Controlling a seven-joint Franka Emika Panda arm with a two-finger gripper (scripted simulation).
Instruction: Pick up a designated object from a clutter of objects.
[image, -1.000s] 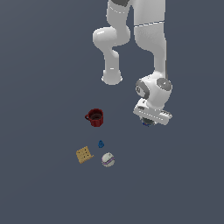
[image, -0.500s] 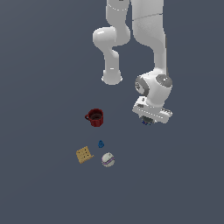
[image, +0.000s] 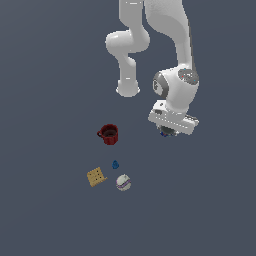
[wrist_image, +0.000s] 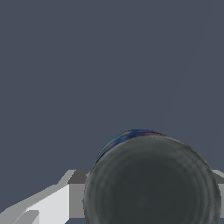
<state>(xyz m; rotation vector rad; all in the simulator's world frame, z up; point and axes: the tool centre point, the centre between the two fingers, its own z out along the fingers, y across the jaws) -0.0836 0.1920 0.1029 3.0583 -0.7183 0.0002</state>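
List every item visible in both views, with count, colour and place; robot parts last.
Can: one, blue side, dark grey top; directly under the gripper, mostly hidden in the exterior view.
Mug: one, red; on the floor, toward the exterior view's left of the can.
Small piece: one, blue; below the mug in the exterior view.
Cracker: one, tan, square; beside the ball.
Ball: one, white, striped; lowest in the exterior view.
Floor: dark grey-blue.
Gripper: one, white; over the can; open or shut unclear.
Arm: one, white.
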